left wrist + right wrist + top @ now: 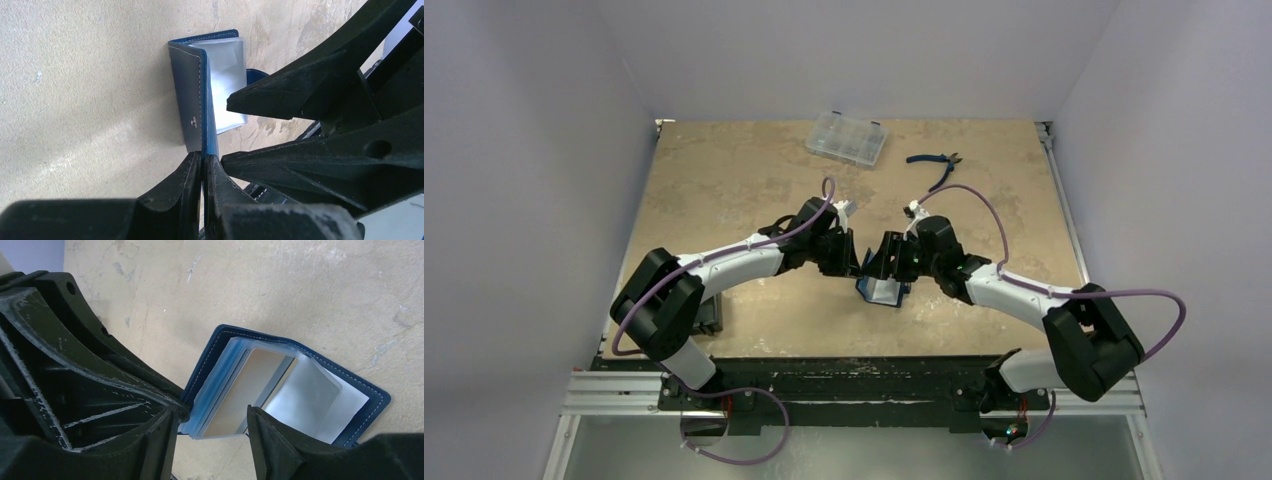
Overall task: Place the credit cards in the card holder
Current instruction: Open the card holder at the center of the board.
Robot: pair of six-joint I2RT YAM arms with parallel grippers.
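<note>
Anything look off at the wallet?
Nothing spilled or broken. The card holder stands open, its cover pinched by the left gripper; its clear sleeves fan out, the outermost bowed, with a card angled among them between the fingers of the right gripper.

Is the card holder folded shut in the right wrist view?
No, the card holder is spread open there, and its clear sleeves show between the two navy covers.

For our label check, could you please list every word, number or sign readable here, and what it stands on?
None readable.
The card holder bears one small pale mark on its cover, too small to make out.
The credit card in its sleeves shows no print.
</note>
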